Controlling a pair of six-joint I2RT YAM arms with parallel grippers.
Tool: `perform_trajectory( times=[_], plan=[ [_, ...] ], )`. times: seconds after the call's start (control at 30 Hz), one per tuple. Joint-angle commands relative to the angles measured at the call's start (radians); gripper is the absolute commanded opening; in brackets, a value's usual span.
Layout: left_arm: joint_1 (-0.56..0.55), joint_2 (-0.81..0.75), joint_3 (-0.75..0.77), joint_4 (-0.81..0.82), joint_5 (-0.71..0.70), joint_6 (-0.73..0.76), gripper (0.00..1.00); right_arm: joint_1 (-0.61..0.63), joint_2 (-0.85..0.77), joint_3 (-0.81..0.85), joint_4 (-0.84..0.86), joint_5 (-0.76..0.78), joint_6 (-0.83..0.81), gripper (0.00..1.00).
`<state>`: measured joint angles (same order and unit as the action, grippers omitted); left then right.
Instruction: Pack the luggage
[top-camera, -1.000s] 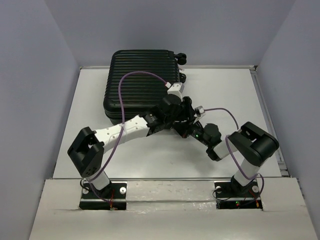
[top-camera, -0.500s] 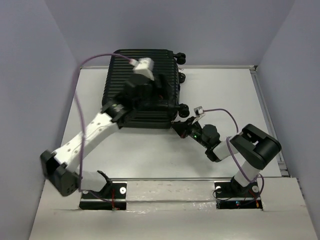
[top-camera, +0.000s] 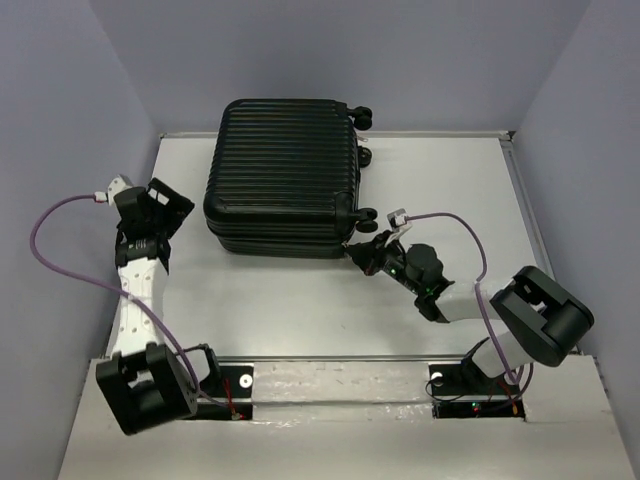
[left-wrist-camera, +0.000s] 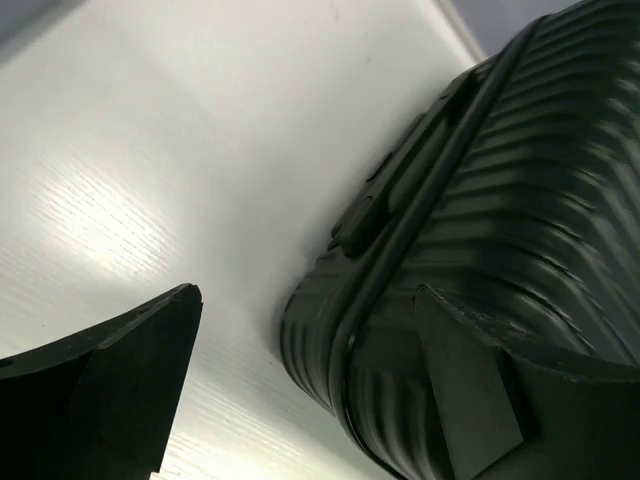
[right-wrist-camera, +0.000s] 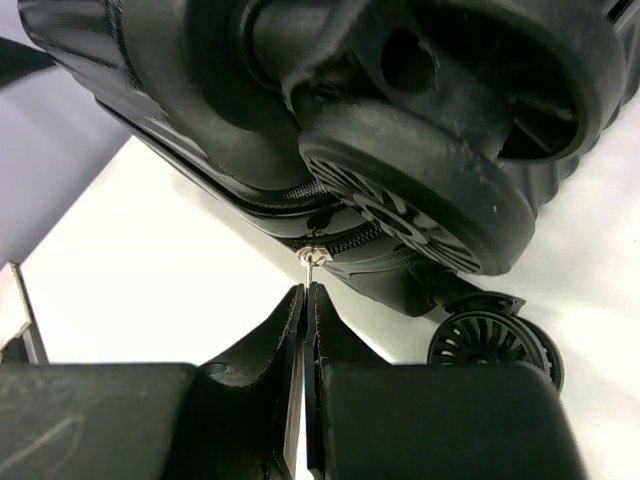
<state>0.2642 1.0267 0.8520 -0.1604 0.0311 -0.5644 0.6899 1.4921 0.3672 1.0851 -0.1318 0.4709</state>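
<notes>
1. A white table (top-camera: 300, 310) fills the floor of a booth with pale grey-violet walls (top-camera: 60, 120). Both arms are bolted at its near edge.
2. The left gripper (top-camera: 165, 215) hangs over the left side of the table with its jaws spread wide and nothing between them. In its wrist view the two dark fingers (left-wrist-camera: 130, 370) stand far apart at the lower corners of the picture, with bare tabletop showing in the gap.
3. The luggage (top-camera: 285, 175) lies flat and closed, ribbed shell up, to the right of the left gripper and apart from it. From that wrist camera a rounded corner (left-wrist-camera: 330, 340) of the case lies just ahead of the fingers, leaning toward the right-hand one, with the seam line running away up the side.
4. The right gripper (top-camera: 358, 255) sits at the near right corner of the case. Its jaws are pressed together on the small metal zipper pull (right-wrist-camera: 313, 265), which pokes out just beyond the fingertips (right-wrist-camera: 296, 300) from the zip line of the shell.
5. Directly above and beyond that closed pinch, in the right wrist view, looms a big black wheel (right-wrist-camera: 420, 190). A second wheel (right-wrist-camera: 495, 342) rests on the table to the right of the fingers, near them but not touching.
</notes>
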Motion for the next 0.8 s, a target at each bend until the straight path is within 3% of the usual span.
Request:
perform_trajectory(
  times=[0.0,0.23,0.33,0.47,0.67,0.77],
  plan=[
    [0.030,0.110,0.015,0.151,0.173,-0.107,0.99,0.023,-0.072,0.056,-0.118,-0.014,-0.055,0.07],
    [0.011,0.346,0.061,0.254,0.262,-0.195,0.98,0.023,-0.070,0.105,-0.197,-0.043,-0.055,0.07],
    [-0.081,0.391,0.076,0.257,0.230,-0.190,0.99,0.063,-0.064,0.128,-0.235,-0.029,-0.069,0.07],
    [-0.207,0.359,-0.034,0.346,0.239,-0.265,0.99,0.141,-0.059,0.168,-0.280,0.032,-0.086,0.07],
    [-0.258,0.267,-0.215,0.456,0.247,-0.313,0.99,0.247,0.043,0.274,-0.300,0.024,-0.083,0.07],
    [-0.260,0.227,-0.263,0.467,0.256,-0.308,0.99,0.321,0.126,0.407,-0.346,-0.006,-0.109,0.07]
  ],
)
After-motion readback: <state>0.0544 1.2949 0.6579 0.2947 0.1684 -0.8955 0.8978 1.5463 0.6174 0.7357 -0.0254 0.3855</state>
